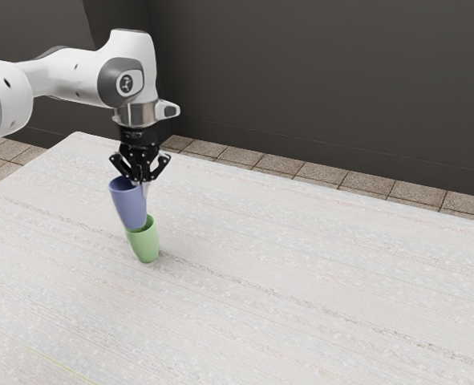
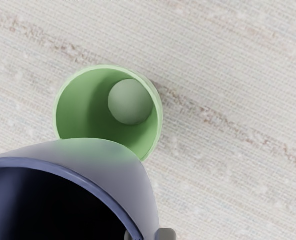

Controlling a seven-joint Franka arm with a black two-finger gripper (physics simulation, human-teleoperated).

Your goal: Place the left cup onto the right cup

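Observation:
A blue cup (image 1: 129,205) hangs tilted under my gripper (image 1: 143,187), which is shut on the cup's rim wall. Its base rests at the mouth of a green cup (image 1: 144,241), which stands on the pale table (image 1: 325,265) and leans a little. In the wrist view the blue cup (image 2: 95,172) looms large and dark inside, close under my hand. It overlaps the near rim of the green cup (image 2: 80,112), whose open mouth and round floor show beyond it.
The wood-grain tabletop spreads wide toward the exterior view's right and front. A tiled floor strip (image 1: 365,183) and a dark wall (image 1: 325,72) lie behind the table's far edge.

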